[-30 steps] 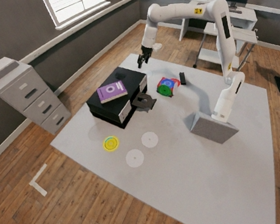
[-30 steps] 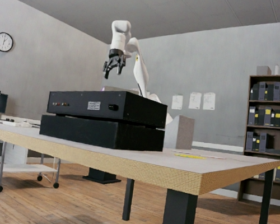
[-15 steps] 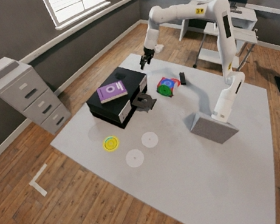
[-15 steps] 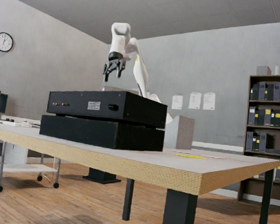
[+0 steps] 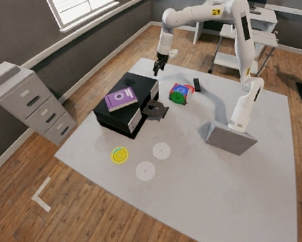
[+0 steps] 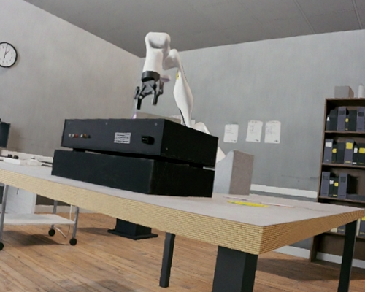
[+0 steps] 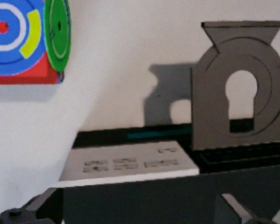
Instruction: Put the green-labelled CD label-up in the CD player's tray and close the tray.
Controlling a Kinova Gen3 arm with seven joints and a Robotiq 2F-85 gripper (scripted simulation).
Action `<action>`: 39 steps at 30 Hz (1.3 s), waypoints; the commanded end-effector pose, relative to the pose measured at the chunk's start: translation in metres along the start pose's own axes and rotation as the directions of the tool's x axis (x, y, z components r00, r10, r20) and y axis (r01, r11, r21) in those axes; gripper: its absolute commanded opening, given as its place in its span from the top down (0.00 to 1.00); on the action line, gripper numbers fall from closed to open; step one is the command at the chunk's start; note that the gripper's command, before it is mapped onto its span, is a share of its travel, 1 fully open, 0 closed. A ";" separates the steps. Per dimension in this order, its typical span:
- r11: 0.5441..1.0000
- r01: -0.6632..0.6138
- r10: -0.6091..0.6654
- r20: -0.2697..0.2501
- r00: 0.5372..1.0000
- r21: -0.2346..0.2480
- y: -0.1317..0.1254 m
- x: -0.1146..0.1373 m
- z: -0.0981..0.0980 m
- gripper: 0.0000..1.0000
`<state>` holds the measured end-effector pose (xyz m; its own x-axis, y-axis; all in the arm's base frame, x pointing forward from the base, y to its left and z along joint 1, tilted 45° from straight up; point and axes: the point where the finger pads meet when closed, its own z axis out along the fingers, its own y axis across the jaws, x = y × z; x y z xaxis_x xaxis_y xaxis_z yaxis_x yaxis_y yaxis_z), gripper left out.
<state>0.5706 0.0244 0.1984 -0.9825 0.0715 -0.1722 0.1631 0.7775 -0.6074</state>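
Black two-finger gripper (image 5: 157, 68) is wide open with nothing between the fingers, hanging in the air above the rear corner of the black box-shaped CD player (image 5: 126, 105); same in the exterior view, gripper (image 6: 147, 95) clear above the player (image 6: 139, 138), no contact. Player sits on a second black box (image 6: 133, 174) on the grey table top (image 5: 185, 178). Dark grey disc tray (image 5: 155, 110) is slid out of the player's front, round recess bare; wrist view looks straight down on the tray (image 7: 239, 102). Green-labelled CD (image 5: 177, 97) stands on edge against a red-and-blue block (image 5: 183, 90), on the table just beside the tray but not touching it; in the wrist view the CD (image 7: 57, 35) sits at top left. Purple book (image 5: 121, 99) lies flat on the player's lid. Yellow-rimmed disc (image 5: 119, 155) and two white discs (image 5: 153, 160) lie flat on the table in front of the player, well apart from the gripper.
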 end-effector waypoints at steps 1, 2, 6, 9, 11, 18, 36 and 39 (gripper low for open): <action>1.000 0.000 0.000 0.003 1.000 -0.003 0.000 0.000 -0.002 0.00; 1.000 0.001 -0.001 -0.003 1.000 0.004 -0.004 0.005 0.001 0.00; 1.000 0.003 -0.003 -0.009 1.000 0.010 -0.008 0.010 0.004 0.00; 1.000 0.003 -0.003 -0.009 1.000 0.010 -0.008 0.010 0.004 0.00; 1.000 0.003 -0.003 -0.009 1.000 0.010 -0.008 0.010 0.004 0.00; 1.000 0.005 -0.005 -0.021 1.000 0.023 -0.017 0.019 0.010 0.00; 0.999 0.009 -0.008 -0.039 0.999 0.041 -0.029 0.034 0.019 0.00; 0.999 0.011 -0.009 -0.045 0.999 0.046 -0.033 0.039 0.021 0.00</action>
<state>0.5361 -0.0069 0.1949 -0.9863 0.0887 -0.1389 0.1578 0.7519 -0.6401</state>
